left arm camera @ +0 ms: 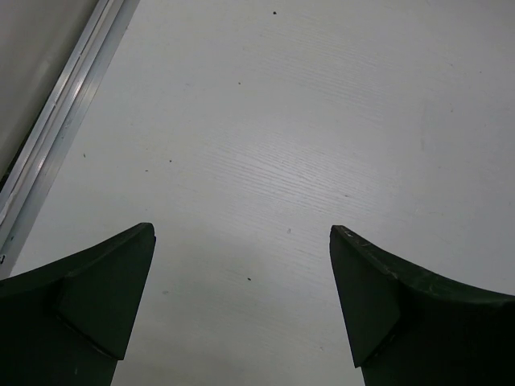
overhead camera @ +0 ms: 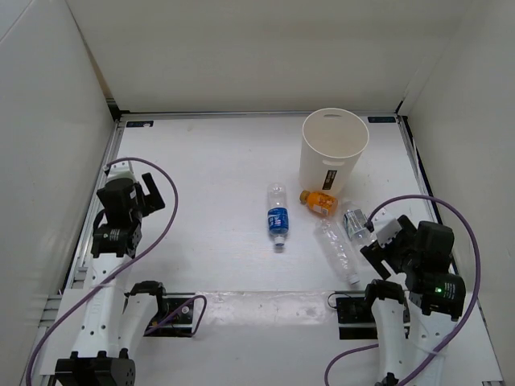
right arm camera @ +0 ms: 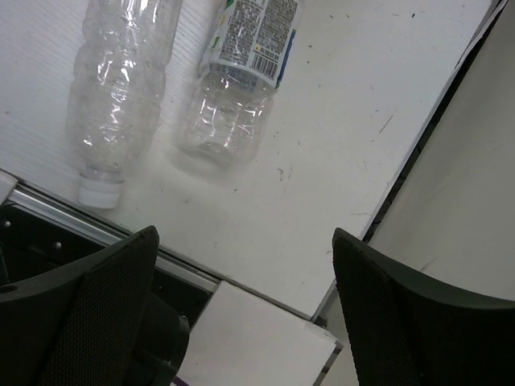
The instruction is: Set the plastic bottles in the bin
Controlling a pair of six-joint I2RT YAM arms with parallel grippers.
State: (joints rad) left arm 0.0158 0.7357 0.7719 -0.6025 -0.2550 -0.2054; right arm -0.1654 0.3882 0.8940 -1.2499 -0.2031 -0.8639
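The left gripper (left arm camera: 241, 301) and right gripper (right arm camera: 245, 310) both hung spread apart, empty. The bin (overhead camera: 318, 161) stood upright at the table's (overhead camera: 209, 161) one o'clock. Four plastic bottles (overhead camera: 277, 215) lay outside it, between its five and eight o'clock.

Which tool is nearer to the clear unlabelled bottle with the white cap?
Right. The right tool hangs open just beside the clear unlabelled bottle, on its right in the top view. The left tool is far off on the opposite, left side of that view.
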